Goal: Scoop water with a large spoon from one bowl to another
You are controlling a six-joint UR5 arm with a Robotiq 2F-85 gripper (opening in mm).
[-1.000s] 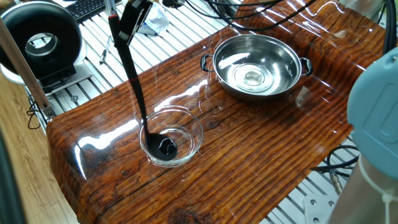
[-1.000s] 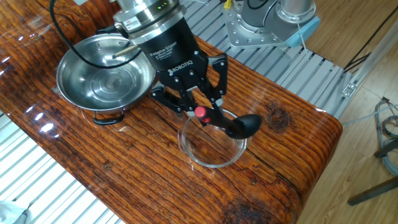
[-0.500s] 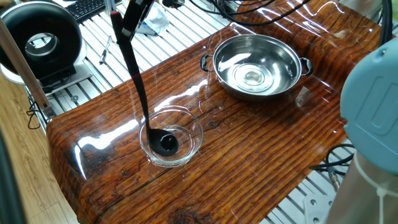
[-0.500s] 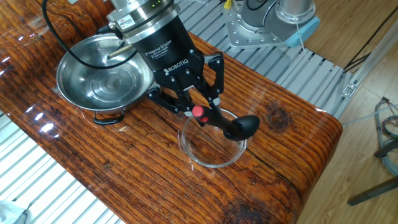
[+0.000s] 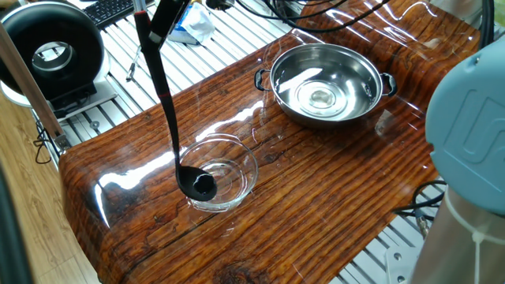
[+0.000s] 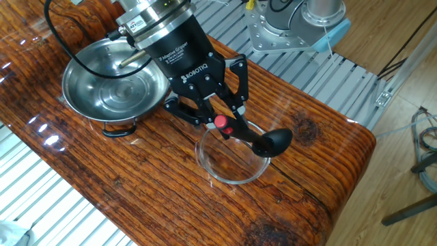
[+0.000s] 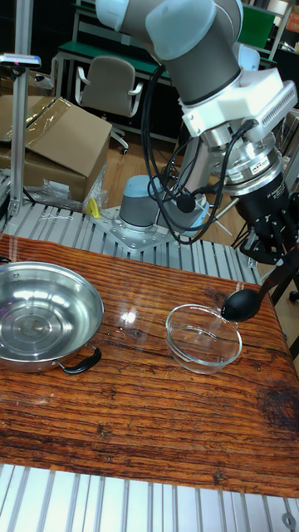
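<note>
My gripper (image 6: 220, 117) is shut on the red-tipped end of the large spoon (image 5: 167, 110), a black ladle that slopes down from it. The ladle's cup (image 5: 197, 185) hangs at the clear glass bowl (image 5: 229, 162), on the side near the table's end. In the tall fixed view the cup (image 7: 241, 305) sits at the rim of the glass bowl (image 7: 203, 337), just above it. The steel bowl (image 5: 327, 83) with side handles stands apart and shows glints of water (image 5: 319, 96) at its bottom. I cannot make out water in the ladle.
The wooden table (image 5: 316, 205) ends close beyond the glass bowl. A black round device (image 5: 51, 47) and a keyboard (image 5: 110, 9) lie on the slatted bench behind. The arm's blue-grey body (image 5: 469, 134) fills the right foreground; its base (image 7: 141, 212) stands in front of the table.
The ladle's cup has shifted a little toward the glass bowl's rim near the table's end, and the gripper has moved slightly with it. Both bowls stay put.
</note>
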